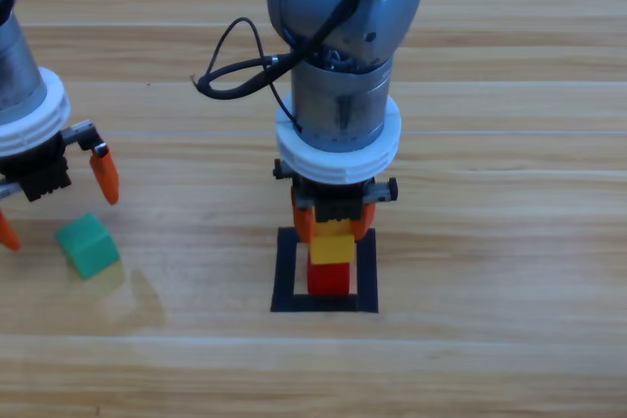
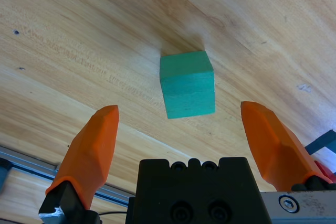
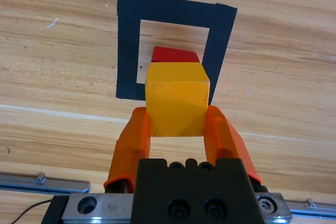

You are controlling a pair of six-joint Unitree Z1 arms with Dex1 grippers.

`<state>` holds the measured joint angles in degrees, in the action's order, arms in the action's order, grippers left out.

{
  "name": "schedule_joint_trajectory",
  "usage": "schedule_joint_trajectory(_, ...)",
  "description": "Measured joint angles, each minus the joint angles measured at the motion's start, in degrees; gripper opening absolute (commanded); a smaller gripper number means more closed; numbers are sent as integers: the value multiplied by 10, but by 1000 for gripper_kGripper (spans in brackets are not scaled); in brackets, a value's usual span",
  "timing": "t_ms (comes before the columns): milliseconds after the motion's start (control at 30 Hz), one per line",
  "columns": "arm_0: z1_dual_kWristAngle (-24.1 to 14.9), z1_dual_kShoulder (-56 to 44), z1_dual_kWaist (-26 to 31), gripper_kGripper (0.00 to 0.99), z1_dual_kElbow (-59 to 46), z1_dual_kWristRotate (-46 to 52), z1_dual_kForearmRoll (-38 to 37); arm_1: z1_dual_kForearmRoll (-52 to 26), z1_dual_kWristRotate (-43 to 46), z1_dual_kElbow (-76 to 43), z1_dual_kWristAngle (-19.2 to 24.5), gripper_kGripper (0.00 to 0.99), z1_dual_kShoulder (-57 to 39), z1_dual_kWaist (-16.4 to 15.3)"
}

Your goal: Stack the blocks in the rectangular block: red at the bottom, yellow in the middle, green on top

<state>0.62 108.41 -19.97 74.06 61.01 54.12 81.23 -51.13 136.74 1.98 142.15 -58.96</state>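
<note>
The red cube [image 1: 328, 279] sits on bare wood inside the black tape outline [image 1: 283, 271] near the middle of the wooden bench [image 1: 509, 242], with the yellow cube [image 1: 332, 249] directly above it. In the high view the two appear stacked; whether the yellow cube's underside actually touches the red one cannot be told. The right end effector [image 1: 332, 232], reaching down from the top edge on its grey arm [image 1: 345, 36], is clenched on the yellow cube, one orange jaw pressed against each of two opposite sides. The right wrist view shows the same grip: the yellow cube [image 3: 176, 100] fills the space between the jaws of the right end effector [image 3: 177, 124], with a sliver of the red cube [image 3: 175, 54] visible beyond it, inside the tape outline [image 3: 127, 45].

Well off to the left, the green cube [image 1: 87, 246] lies on the bench outside the outline, turned at an angle to the wood grain. The left end effector [image 1: 57, 205] hangs just above and beside it, jaws spread wide and gripping nothing. From the left wrist view, the green cube [image 2: 187, 84] rests on the wood ahead of the left end effector [image 2: 191, 121], lying between the lines of the two parted orange jaws and clear of both.
</note>
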Motion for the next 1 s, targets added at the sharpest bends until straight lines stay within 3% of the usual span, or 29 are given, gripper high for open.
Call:
schedule_joint_trajectory(67, 2, 0, 0, 990, 0, 1, -3, 0, 1, 2, 0, 522, 0, 0)
schedule_joint_trajectory(133, 4, 0, 0, 990, 0, 3, -4, 0, 4, 6, 0, 953, 0, 0)
schedule_joint_trajectory(167, 5, 0, 0, 990, 0, 4, -4, 0, 7, 7, 0, 971, 0, 0)
schedule_joint_trajectory(500, 6, 9, 0, 990, -5, 21, -14, 5, 11, 7, 5, 990, -1, -9)
schedule_joint_trajectory(700, 6, 19, 0, 990, -14, 31, -34, 8, 22, 7, 88, 990, -39, -22)
schedule_joint_trajectory(867, 5, 28, 0, 988, -29, 41, -56, 6, 55, -56, 167, 988, -210, -39)
schedule_joint_trajectory(900, 5, 31, 0, 988, -31, 42, -62, -16, 68, -106, 179, 988, -249, -39)
schedule_joint_trajectory(1000, 5, 37, 0, 973, -43, 48, -69, -202, 135, -349, 179, 985, -375, -39)
